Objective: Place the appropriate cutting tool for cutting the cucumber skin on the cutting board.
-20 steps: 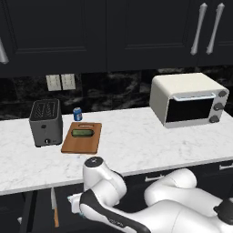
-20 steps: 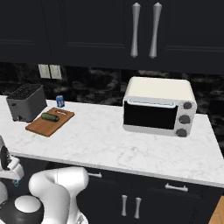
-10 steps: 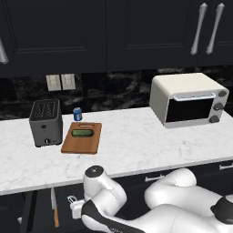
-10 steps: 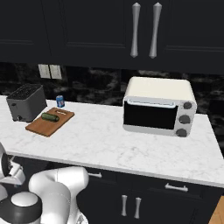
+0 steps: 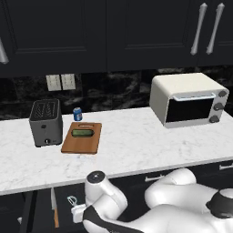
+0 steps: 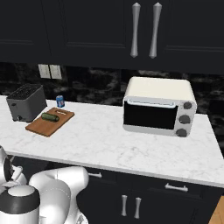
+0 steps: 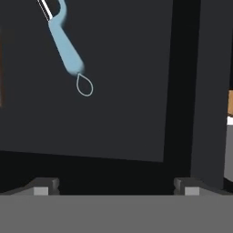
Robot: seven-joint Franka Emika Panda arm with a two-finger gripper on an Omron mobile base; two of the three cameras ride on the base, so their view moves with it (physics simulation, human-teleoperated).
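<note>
Hanging low below the front edge of the white marbled surface (image 5: 136, 150), over an open dark drawer (image 7: 113, 91), jaws spread wide with nothing between them, fingertips (image 7: 43, 186) well apart at the bottom of the hand view. Lying on the drawer floor ahead of the jaws, untouched: small peeler with a thin light-blue handle and a pale wire loop at its end (image 7: 68, 50), set on a slant. Beside it in the left base view, a long wooden-handled knife (image 5: 54, 209), apparently in the same drawer, though dim there. Farther back, up on the surface: flat brown wooden cutting board (image 5: 82, 139) with a handle slot at its far short edge, a short dark green cucumber (image 5: 82, 133) resting on it. Just left of the board, a dark grey toaster (image 5: 45, 122); behind the board, a small blue can (image 5: 77, 113). Well off to the right, a cream toaster oven (image 5: 189, 99) near the dark backsplash.
</note>
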